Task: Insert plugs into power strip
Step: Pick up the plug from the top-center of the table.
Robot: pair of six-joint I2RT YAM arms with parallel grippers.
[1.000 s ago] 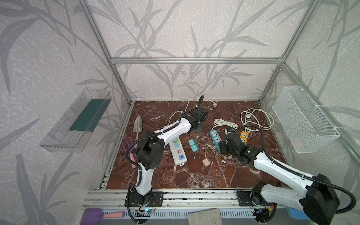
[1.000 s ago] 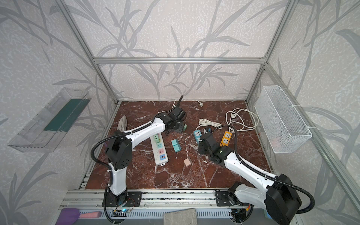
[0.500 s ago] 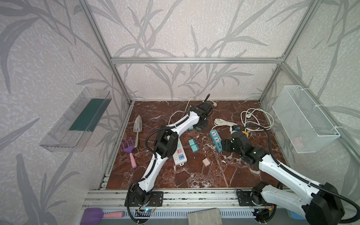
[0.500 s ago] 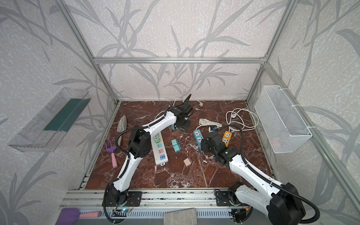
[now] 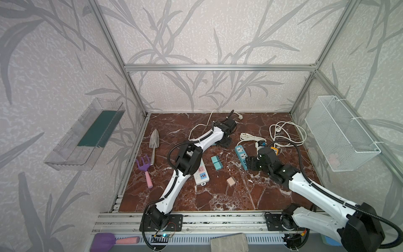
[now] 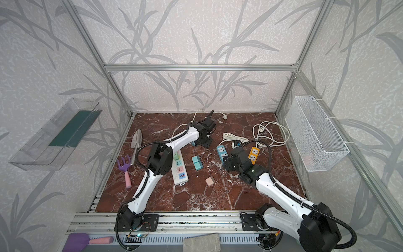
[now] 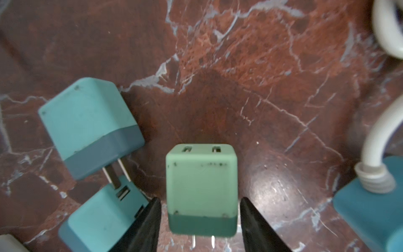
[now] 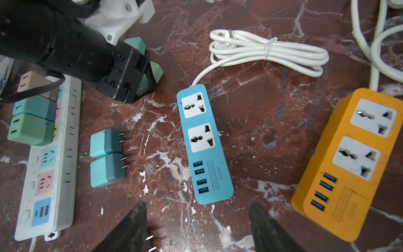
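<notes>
Left gripper (image 7: pixel 200 199): low over the marble floor (image 7: pixel 218 65), toward the back of the cell; jaws spread round a green plug (image 7: pixel 201 185), with a thin gap on each side; not pinching it
Green plug: lies on the marble between the fingers, prongs away from the wrist camera; two teal plugs (image 7: pixel 87 124) lie just beside it
Right gripper (image 8: pixel 197 204): jaws spread wide and empty; hovers at the USB end of the blue power strip (image 8: pixel 205 152)
White power strip (image 8: pixel 48 165): three seated plugs (image 8: pixel 32 109), pink, teal and green, in a row at one end
Teal pair (image 8: pixel 106 157): side by side on the marble between the white and blue strips; prongs toward the blue one
Pink plug (image 5: pixel 231 181): alone on the marble, nearer the front rail
Orange power strip (image 8: pixel 349 163): beside the blue one
</notes>
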